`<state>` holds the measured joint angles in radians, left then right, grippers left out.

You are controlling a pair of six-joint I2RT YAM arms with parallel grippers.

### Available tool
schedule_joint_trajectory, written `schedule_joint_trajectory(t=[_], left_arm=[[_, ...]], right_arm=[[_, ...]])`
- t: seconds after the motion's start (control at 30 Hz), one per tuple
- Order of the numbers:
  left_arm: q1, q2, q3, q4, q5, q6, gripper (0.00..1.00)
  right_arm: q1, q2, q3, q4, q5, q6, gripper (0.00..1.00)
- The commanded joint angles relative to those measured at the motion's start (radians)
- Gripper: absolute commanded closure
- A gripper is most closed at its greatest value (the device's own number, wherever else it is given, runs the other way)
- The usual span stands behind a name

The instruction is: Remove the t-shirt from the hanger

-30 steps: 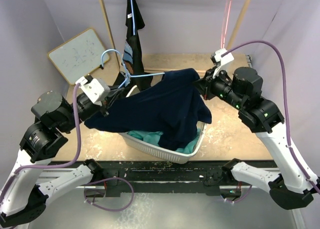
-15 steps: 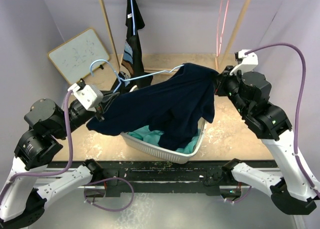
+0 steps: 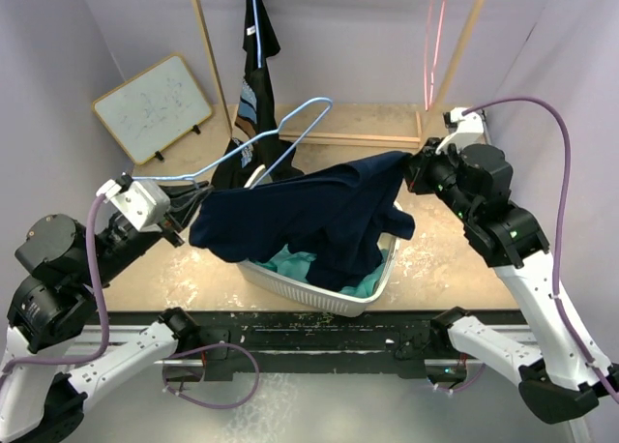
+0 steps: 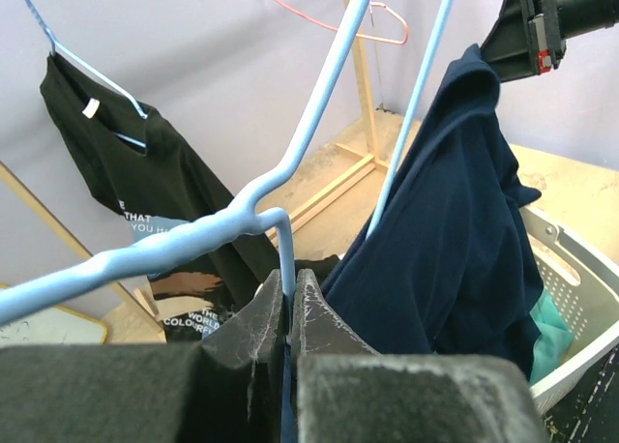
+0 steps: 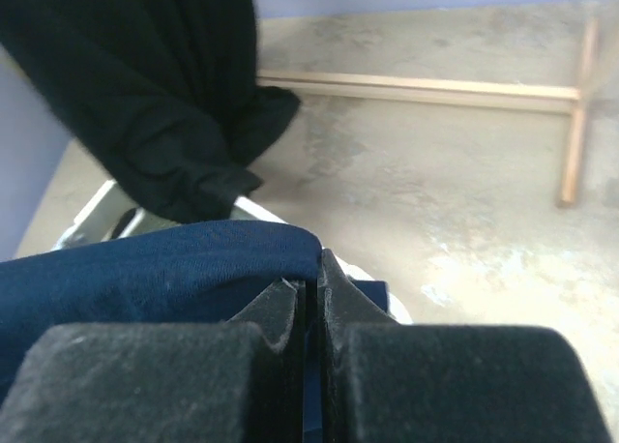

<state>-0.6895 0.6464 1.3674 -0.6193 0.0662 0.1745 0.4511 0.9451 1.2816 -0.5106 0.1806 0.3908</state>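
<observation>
Navy t-shirt [image 3: 319, 211] is slung over the white basket [image 3: 319, 296], stretched between both arms. Left fingers [image 4: 274, 312] pressed together on the blue hanger [image 4: 319, 114] wire; right fingers [image 5: 287, 312] pinching the shirt's edge. One hanger arm looks buried in fabric near the left grip. Suggest the right side holds firm while the left draws the hanger out along its own wire, no twisting. Watch the wooden rack post [image 3: 211, 61] and black shirt [image 3: 259, 75] behind. Open room is over the left bench [image 3: 208, 274].
</observation>
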Motion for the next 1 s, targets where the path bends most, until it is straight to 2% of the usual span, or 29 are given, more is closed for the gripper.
schedule_joint_trajectory(t=[0.0,0.07,0.13,0.2,0.3,0.33,0.5,0.67,0.83,0.97], left_arm=[[0.009,0.008,0.018,0.099,-0.049,-0.014,1.00],[0.009,0.032,0.005,0.134,-0.042,-0.024,1.00],[0.010,0.062,-0.008,0.171,-0.037,-0.039,1.00],[0.010,0.102,-0.017,0.210,-0.037,-0.051,1.00],[0.010,0.200,0.012,0.208,-0.037,-0.054,1.00],[0.009,0.240,0.033,0.194,-0.035,-0.050,1.00],[0.009,0.408,0.130,0.076,-0.014,-0.019,1.00],[0.009,0.428,0.117,0.012,0.047,0.008,1.00],[0.007,0.424,0.103,-0.083,0.264,0.031,1.00],[-0.006,0.438,0.108,-0.154,0.376,0.034,1.00]], right_arm=[[-0.038,-0.003,0.039,0.133,-0.343,-0.098,1.00],[-0.037,0.031,0.072,0.106,-0.497,-0.104,0.99],[-0.037,0.056,0.098,0.059,-0.569,-0.121,0.95],[-0.038,0.053,0.086,0.044,-0.603,-0.136,0.81],[-0.038,0.024,0.071,0.009,-0.617,-0.161,0.54],[-0.037,0.005,0.069,0.000,-0.621,-0.168,0.50],[-0.037,-0.117,0.136,-0.111,-0.590,-0.191,0.47],[-0.037,-0.208,0.289,-0.219,-0.594,-0.224,0.42],[-0.037,-0.145,0.452,-0.284,-0.672,-0.269,0.40],[-0.037,-0.043,0.497,-0.290,-0.707,-0.283,0.45]])
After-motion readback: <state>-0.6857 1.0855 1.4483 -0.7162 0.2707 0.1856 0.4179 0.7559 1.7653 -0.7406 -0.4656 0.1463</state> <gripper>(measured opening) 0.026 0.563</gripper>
